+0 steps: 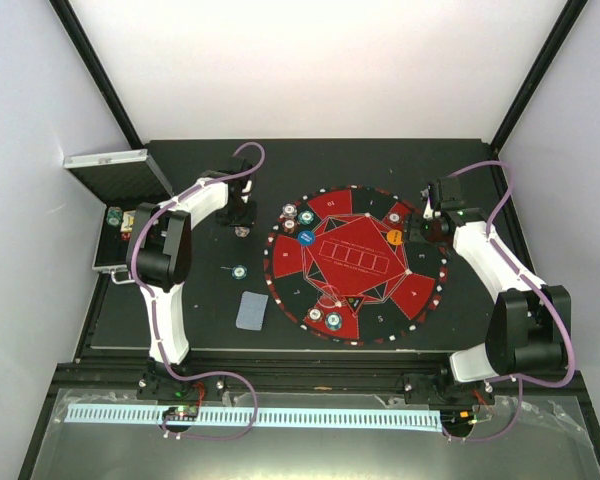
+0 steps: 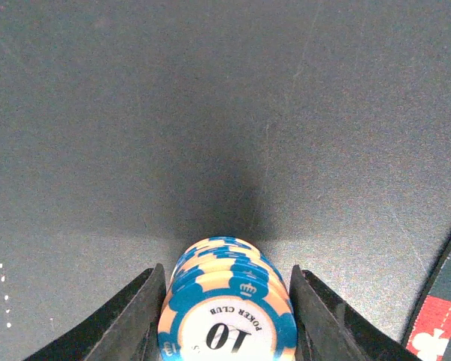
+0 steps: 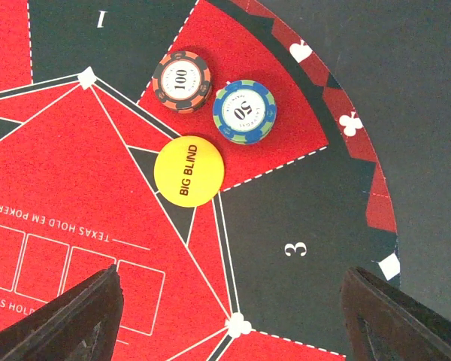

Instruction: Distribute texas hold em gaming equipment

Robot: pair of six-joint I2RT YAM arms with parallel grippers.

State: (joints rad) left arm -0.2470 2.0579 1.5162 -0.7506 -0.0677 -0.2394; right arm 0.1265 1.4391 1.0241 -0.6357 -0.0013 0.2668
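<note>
1 container in view: a silver case open at the table's left edge, lid tipped back. Its black foam holds a few chips, a teal 1 showing; the rest of its contents are too small to tell. The left gripper is clenched on a short stack of blue-and-cream chips, top face marked 10. Both fingers press the stack's sides. The stack sits on the bare dark table, just off the far-left rim of the round red-and-black mat. The right gripper is released wide with nothing between its fingers, hovering over the mat's right side by the black sector marked 3. Below it, an orange-and-black 100 stack and a blue-and-green 50 stack sit just beside each other in 1 red wedge. The yellow BIG BLIND button lies at that wedge's inner corner. The mat's far-left part holds 3 small chip stacks with a blue button beside them. Its near edge holds 2 more stacks. Off the mat, 1 lone teal chip lies on the table. The grey-blue deck of cards lies nearer the arm bases, apart from it.
</note>
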